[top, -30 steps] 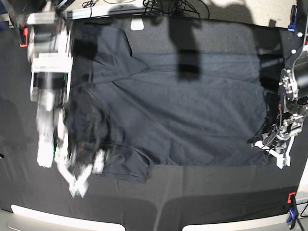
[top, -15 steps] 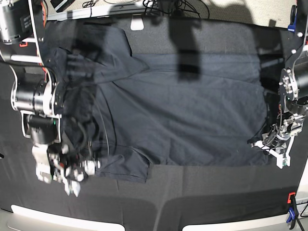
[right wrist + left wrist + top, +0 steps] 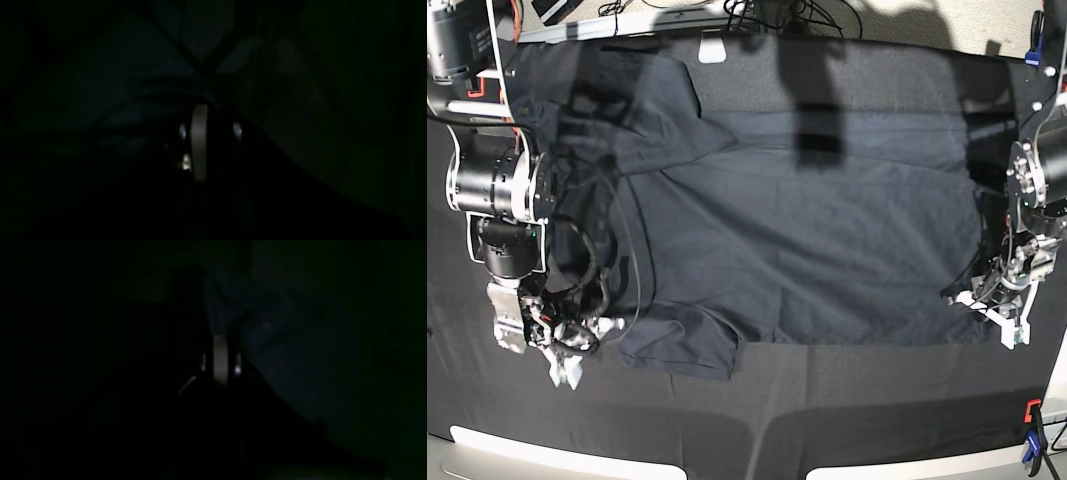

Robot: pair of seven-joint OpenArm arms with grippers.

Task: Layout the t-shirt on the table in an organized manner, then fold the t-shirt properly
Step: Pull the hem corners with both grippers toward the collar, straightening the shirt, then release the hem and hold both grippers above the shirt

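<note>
The dark t-shirt [image 3: 807, 230] lies spread over the black-clothed table [image 3: 847, 400], with one sleeve at the back left and one at the front left. My right gripper [image 3: 567, 362] is low at the shirt's front-left edge beside that sleeve. In the dark right wrist view its jaws [image 3: 206, 106] stand narrow, with folds of t-shirt [image 3: 140, 83] cloth bunching into them. At the hem's front-right corner, my left gripper [image 3: 969, 297] is shut on the cloth. The left wrist view shows the t-shirt [image 3: 283, 350] cloth pinched and rising at the left gripper [image 3: 220, 335].
Orange-and-blue clamps [image 3: 1030, 415] sit at the table's front-right corner and a blue one [image 3: 1034, 45] at the back right. Cables [image 3: 767, 10] lie behind the back edge. A white label [image 3: 712, 50] rests near the back. The right arm's body [image 3: 497, 190] stands over the shirt's left part.
The right arm has moved lower and across, and its jaws have narrowed onto the shirt's front-left edge. The left arm has not moved.
</note>
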